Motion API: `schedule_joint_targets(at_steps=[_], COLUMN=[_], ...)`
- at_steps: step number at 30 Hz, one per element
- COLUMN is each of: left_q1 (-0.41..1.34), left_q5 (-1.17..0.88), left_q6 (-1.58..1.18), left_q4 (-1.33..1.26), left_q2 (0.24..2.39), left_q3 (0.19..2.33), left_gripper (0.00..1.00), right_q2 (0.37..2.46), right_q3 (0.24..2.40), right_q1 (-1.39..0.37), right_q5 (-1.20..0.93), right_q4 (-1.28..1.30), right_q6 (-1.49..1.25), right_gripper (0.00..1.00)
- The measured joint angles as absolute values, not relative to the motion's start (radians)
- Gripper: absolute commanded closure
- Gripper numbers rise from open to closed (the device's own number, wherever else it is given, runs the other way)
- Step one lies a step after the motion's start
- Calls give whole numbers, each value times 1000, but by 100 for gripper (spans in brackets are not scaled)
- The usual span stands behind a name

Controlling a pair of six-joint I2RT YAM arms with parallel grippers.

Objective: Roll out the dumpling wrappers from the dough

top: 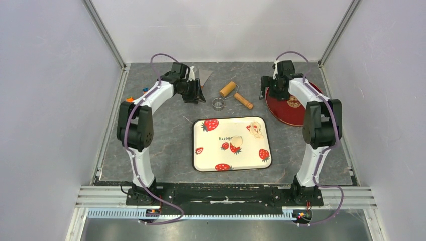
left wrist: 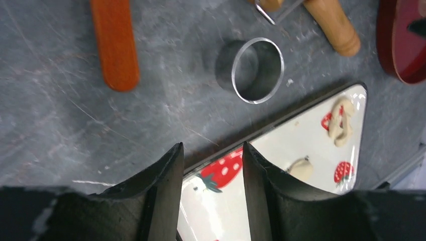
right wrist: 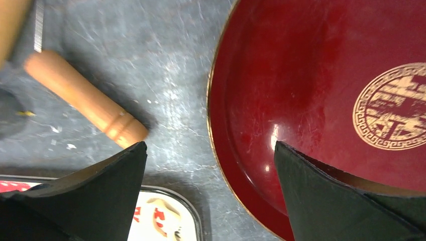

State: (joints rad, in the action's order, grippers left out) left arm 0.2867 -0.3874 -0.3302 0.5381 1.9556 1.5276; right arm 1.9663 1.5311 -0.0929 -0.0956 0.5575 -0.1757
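A small lump of pale dough (top: pixel 236 142) (left wrist: pixel 301 169) lies near the middle of the strawberry-print tray (top: pixel 211 160) (left wrist: pixel 301 135). A thin, irregular dumpling wrapper (top: pixel 256 130) (left wrist: pixel 341 120) (right wrist: pixel 160 215) lies in the tray's far right corner. My left gripper (top: pixel 194 93) (left wrist: pixel 212 148) hovers over the tray's far left corner, open, with nothing between its fingers. My right gripper (top: pixel 264 91) (right wrist: pixel 210 145) is open wide and empty above the table, between the tray's far right corner and the red plate (top: pixel 289 108) (right wrist: pixel 311 100).
A wooden roller (top: pixel 228 89) with its handle (top: pixel 243 101) (right wrist: pixel 83 98) (left wrist: pixel 331 25) lies beyond the tray. A metal ring cutter (top: pixel 218 103) (left wrist: pixel 256 70) sits next to it. A scraper (top: pixel 205 75) with an orange handle (left wrist: pixel 115 42) lies at the far left.
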Motion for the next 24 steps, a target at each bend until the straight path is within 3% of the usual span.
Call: schedule_joint_targets(at_steps=[14,24], left_q1=[265,268], left_q5=[-164,-128], left_q6=[-320,-310], left_q4=[683,739], left_q2=[2299,2399], left_q3=[1990,2062], left_gripper=[47,49], right_q2=[1952,1900], right_q3=[1354,1293], right_q1=[-96,-97], right_q5=[-146,-220], right_q4=[613,648], right_q6=[-97,-88], right_gripper=[2,2])
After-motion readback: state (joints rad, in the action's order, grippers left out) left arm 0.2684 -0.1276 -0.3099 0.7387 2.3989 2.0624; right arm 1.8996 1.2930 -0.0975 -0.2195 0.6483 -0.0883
